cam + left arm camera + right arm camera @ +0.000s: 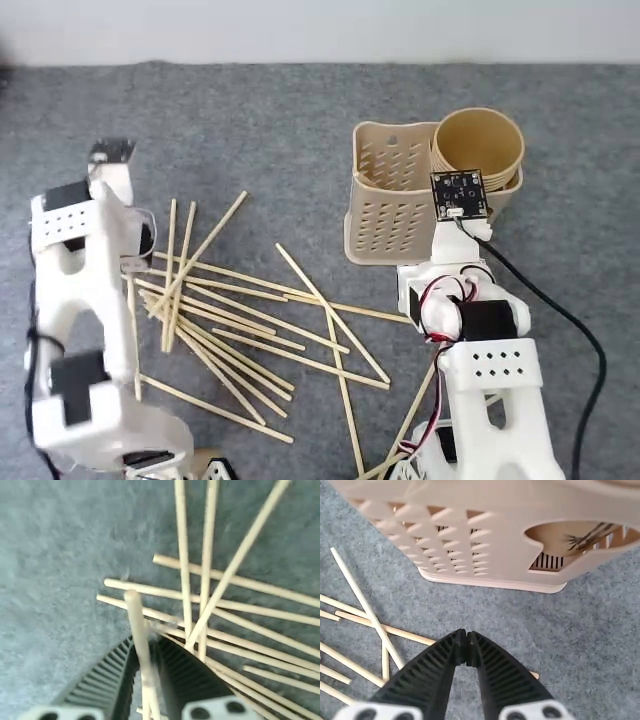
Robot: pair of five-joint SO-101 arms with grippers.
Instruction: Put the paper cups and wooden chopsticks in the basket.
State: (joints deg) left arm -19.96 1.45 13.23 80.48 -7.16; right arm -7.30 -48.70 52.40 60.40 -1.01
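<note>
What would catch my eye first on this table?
A jumble of wooden chopsticks sprawls across the grey mat. Farther back stands a beige basket with paper cups already in one end. The left pincer is shut on a single chopstick.

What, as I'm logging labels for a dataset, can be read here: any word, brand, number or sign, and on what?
No text can be read.
Basket, paper cups, chopsticks: no writing.
Dark marks on a cup behind the basket's handle hole: no legible letters.
Small black board: marks too small to read.
</note>
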